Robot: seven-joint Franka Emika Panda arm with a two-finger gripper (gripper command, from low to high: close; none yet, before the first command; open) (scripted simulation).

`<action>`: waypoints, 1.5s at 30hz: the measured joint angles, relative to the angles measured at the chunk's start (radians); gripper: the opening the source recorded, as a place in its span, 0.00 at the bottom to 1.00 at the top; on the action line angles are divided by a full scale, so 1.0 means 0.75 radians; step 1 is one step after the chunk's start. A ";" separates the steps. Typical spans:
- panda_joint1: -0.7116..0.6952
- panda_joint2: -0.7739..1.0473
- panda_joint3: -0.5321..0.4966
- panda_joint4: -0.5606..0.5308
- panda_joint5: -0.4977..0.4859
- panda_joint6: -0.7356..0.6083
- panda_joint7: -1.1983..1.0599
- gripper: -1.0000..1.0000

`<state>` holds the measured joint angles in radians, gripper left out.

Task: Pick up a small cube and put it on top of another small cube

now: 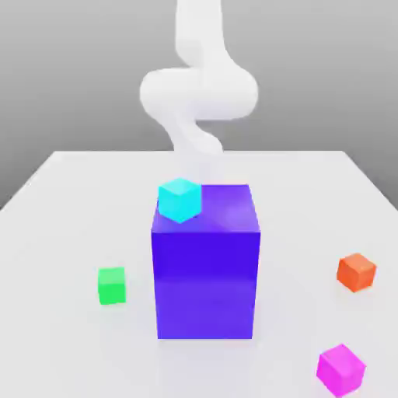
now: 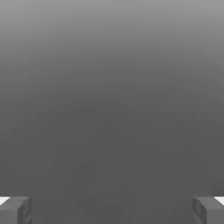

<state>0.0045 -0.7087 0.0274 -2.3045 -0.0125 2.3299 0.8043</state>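
Observation:
Four small cubes show in the exterior view. A cyan cube [image 1: 179, 199] rests on the top of a tall blue block [image 1: 206, 272], at the corner toward the exterior view's left. A green cube [image 1: 112, 285] lies on the table at the exterior view's left, an orange cube [image 1: 357, 272] at its right, and a magenta cube [image 1: 340, 369] near the front right. In the hand view my gripper [image 2: 112, 211] is open: its two grey fingertips [image 2: 15, 211] stand wide apart, with nothing but grey background between them.
The white arm [image 1: 198, 93] rises behind the blue block, curling above the table's [image 1: 70, 202] far side. The blue block stands in the middle of the white table and is much taller than the small cubes around it.

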 joint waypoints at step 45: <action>0.237 1.401 0.277 -0.050 -0.222 0.482 0.086 0.00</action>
<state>0.1826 0.3420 0.2350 -2.3418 -0.1788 2.6917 0.8686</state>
